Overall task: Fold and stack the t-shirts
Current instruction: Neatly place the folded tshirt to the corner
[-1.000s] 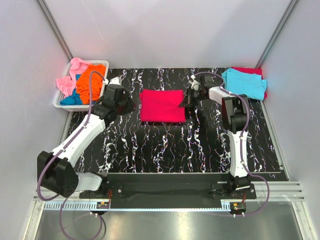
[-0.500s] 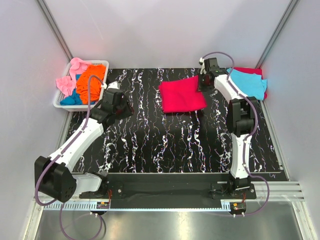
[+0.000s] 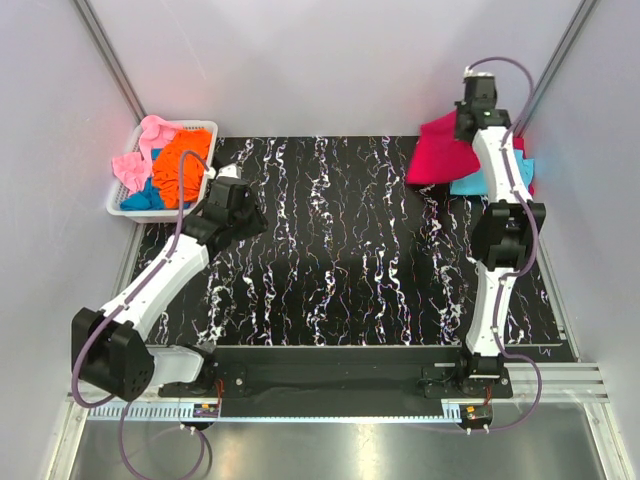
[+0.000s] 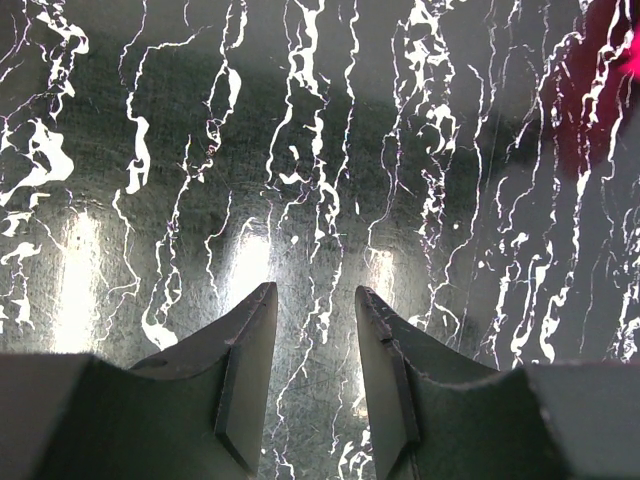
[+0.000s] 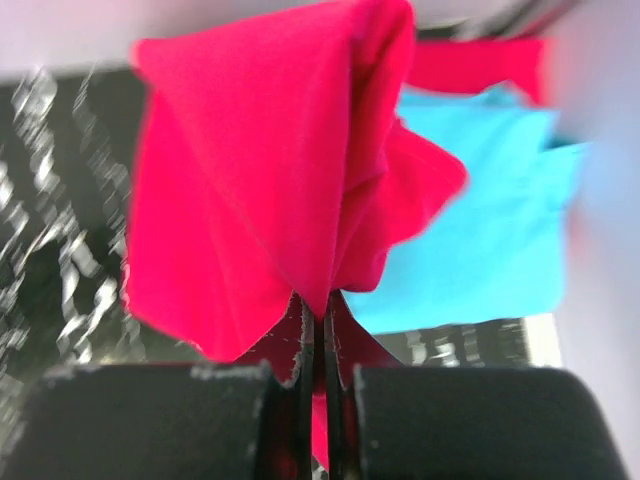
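My right gripper is shut on a fold of the crimson-red t-shirt. The shirt hangs bunched in the air over the back right corner. Under it lies a flat cyan t-shirt, with another red cloth showing beyond its far edge. My left gripper hovers open over the bare black marbled table, with nothing between its fingers. Orange, pink and blue t-shirts lie heaped in the basket.
The white slotted basket stands at the back left corner, on the black mat. Grey walls close in the left, right and back sides. A metal rail runs along the near edge by the arm bases.
The right arm has lifted the folded crimson-red t-shirt from the middle of the table and carried it to the back right, over the cyan one. The left arm has barely moved.
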Controlling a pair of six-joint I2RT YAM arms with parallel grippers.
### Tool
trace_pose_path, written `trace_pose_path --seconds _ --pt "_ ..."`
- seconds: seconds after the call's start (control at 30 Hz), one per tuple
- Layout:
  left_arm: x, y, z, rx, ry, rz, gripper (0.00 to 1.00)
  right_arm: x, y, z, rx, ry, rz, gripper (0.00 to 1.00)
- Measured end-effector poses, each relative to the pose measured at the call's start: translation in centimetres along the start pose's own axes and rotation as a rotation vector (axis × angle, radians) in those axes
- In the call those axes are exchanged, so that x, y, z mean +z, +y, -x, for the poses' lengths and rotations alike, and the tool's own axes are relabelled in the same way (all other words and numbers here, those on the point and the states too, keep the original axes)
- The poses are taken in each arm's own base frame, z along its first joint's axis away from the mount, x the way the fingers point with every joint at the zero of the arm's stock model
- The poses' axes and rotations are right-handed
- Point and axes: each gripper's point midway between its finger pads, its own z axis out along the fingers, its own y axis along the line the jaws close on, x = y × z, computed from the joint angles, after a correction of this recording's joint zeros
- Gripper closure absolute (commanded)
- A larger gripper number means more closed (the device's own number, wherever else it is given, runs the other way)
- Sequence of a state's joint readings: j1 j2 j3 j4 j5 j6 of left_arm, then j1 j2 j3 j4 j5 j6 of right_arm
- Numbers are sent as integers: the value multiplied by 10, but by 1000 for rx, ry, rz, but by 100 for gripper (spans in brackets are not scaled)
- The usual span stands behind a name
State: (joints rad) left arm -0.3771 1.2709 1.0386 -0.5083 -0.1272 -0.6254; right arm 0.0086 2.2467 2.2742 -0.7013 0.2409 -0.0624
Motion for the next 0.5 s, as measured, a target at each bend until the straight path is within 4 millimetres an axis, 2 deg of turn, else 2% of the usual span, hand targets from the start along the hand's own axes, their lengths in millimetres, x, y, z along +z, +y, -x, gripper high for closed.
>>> trace_pose_path --seconds 0.13,0.23,0.37,0.5 --pt "4 2 -3 3 14 10 59 1 -53 23 54 -53 -104 100" --pt "9 4 -7 10 28 20 59 11 -84 24 86 -53 -163 100" --pt "17 7 -13 17 55 39 59 32 -122 1 114 3 -251 100" --pt "28 11 -21 22 90 63 59 55 -140 -32 152 76 -334 100"
